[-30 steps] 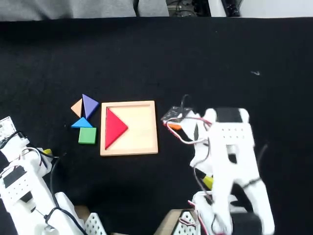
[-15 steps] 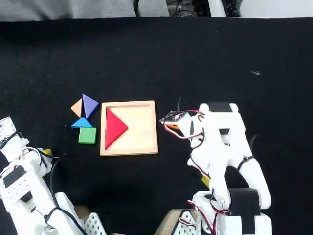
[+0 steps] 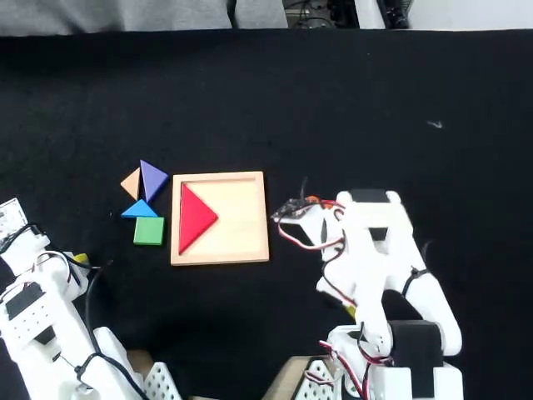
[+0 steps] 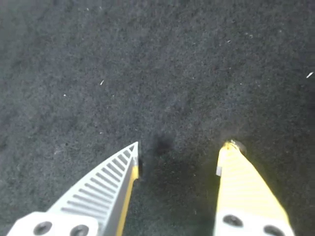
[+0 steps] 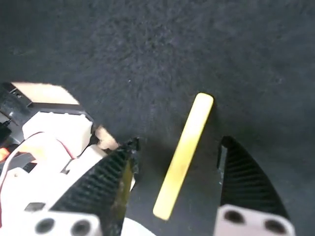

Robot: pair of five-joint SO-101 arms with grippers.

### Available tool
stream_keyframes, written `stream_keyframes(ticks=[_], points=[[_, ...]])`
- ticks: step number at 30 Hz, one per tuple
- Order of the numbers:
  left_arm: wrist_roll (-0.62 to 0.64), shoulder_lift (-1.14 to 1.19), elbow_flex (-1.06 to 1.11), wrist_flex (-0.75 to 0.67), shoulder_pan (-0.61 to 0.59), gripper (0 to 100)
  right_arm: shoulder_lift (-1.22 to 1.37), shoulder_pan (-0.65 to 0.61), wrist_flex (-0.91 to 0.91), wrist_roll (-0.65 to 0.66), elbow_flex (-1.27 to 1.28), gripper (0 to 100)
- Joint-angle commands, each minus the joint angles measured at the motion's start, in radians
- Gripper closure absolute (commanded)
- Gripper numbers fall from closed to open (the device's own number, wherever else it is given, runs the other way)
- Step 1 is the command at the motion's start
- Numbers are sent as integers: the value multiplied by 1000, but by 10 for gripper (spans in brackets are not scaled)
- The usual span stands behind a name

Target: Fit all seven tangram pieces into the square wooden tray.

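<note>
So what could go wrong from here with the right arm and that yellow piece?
The yellow piece shows edge-on between the right gripper's open fingers, apart from both; closing could tip it or let it slip.
The arm's loose wires hang beside the tray and might snag its rim.

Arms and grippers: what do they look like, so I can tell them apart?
Both arms are white plastic; the right arm carries red, white and black cables, the left arm a black one. The left gripper has one white ribbed and one yellow jaw; the right gripper has black ribbed jaws.
</note>
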Motion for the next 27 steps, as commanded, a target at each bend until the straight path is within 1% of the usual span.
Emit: stream_keyframes(ticks=[1,4,8,14,18,20,23,27], points=[[2,-8,-5,-15,13,741,2,-12,-26,8,5,751],[2,-8,-5,-15,13,741,2,-12,-44,8,8,752],[2,-8,-5,-15,13,741,45,-12,-121,8,48,766],[2,-8,-5,-15,13,741,160,-17,-169,40,44,881],[2,-8,-5,-15,13,741,163,-12,-167,43,28,992],[2,-8,-5,-15,13,741,163,-12,-169,44,28,978],[2,-8,-5,-15,13,741,163,-12,-169,44,13,988],[2,-8,-5,-15,13,741,163,-14,-129,43,-76,988]])
